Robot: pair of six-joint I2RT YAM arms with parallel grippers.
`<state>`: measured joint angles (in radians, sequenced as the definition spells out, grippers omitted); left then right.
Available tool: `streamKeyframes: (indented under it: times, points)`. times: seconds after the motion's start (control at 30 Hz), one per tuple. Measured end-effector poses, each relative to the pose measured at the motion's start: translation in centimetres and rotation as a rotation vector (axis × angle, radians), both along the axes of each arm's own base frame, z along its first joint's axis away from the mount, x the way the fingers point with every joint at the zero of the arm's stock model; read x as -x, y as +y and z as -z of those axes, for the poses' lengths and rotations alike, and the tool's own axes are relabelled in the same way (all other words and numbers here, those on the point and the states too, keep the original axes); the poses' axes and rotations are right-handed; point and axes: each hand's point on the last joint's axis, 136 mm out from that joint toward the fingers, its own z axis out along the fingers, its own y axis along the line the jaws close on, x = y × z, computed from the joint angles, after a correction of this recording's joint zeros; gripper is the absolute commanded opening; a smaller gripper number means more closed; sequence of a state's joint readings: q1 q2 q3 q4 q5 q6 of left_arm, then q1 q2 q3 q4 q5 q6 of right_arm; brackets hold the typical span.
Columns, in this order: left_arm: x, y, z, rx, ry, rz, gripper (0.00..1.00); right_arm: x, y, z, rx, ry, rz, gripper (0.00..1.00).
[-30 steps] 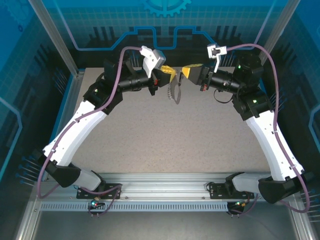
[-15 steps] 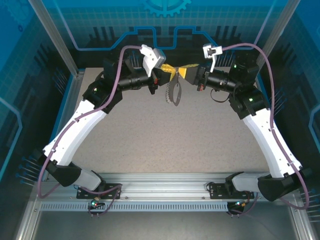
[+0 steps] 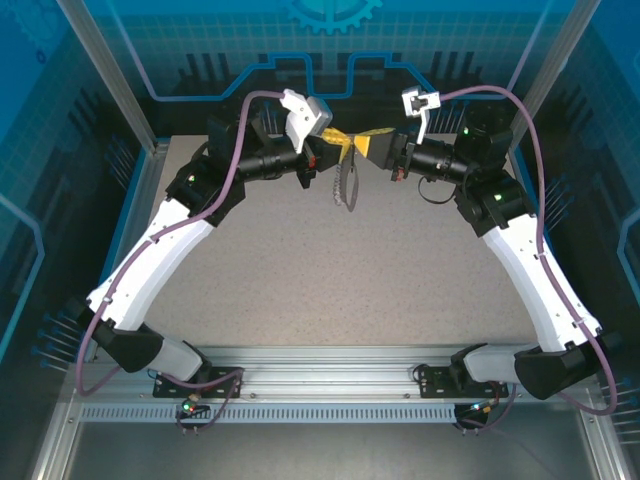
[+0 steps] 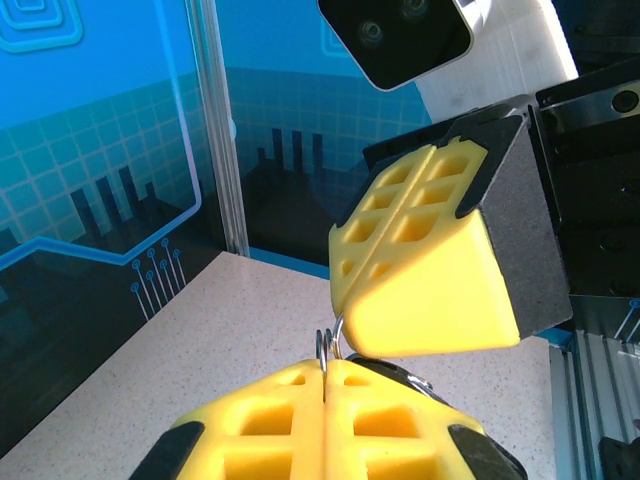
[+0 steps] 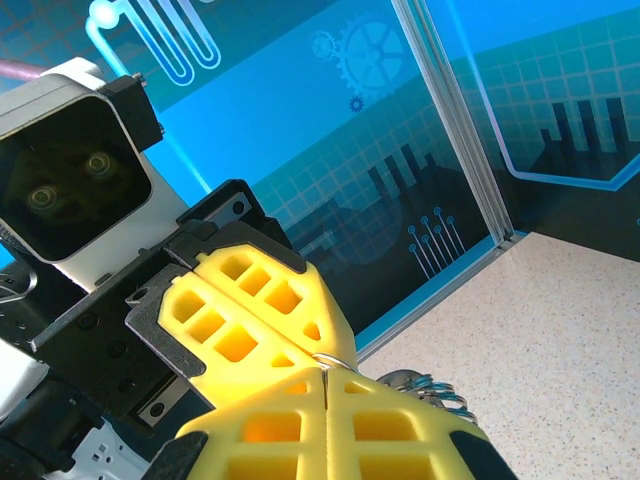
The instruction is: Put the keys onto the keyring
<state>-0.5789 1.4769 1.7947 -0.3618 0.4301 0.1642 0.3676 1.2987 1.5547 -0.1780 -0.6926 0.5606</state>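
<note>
My left gripper (image 3: 344,143) and right gripper (image 3: 369,144) meet tip to tip high over the back of the table. The keyring (image 3: 345,188), a dark oval loop with a beaded chain, hangs below the left fingers. In the left wrist view my left gripper (image 4: 327,368) is shut on the keyring's thin silver wire coils (image 4: 323,345). The right gripper (image 4: 338,300) is shut just above them, with a curved silver sliver pinched at its tips; I take this for the key, whose black head is hidden. In the right wrist view the chain's coils (image 5: 435,388) bunch beside my right gripper (image 5: 327,372).
The speckled beige table (image 3: 320,270) stretches out below both arms. Blue panelled walls and metal posts (image 3: 150,140) close in the back and sides, near both elbows. A metal rail (image 3: 320,385) carries the arm bases at the near edge.
My right gripper has moved left until its tips touch the left gripper's tips. The left arm has held still, and the hanging keyring has swung slightly.
</note>
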Motion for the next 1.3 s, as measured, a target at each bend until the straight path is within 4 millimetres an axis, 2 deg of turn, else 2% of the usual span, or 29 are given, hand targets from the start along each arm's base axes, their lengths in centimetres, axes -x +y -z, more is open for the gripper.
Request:
streamKeyframes:
  times: [0.27, 0.93, 1.3]
  points:
    - [0.0, 0.0, 0.1, -0.002, 0.0, 0.001, 0.0, 0.0, 0.0, -0.5, -0.004, -0.018, 0.003, 0.0]
    - [-0.1, -0.1, 0.6, -0.014, 0.016, 0.0, 0.0, -0.6, 0.4, -0.1, 0.002, -0.024, 0.003, 0.0]
    - [-0.4, 0.1, 0.7, -0.018, 0.018, -0.018, 0.0, -1.4, -0.4, 0.4, 0.014, -0.023, 0.056, 0.0]
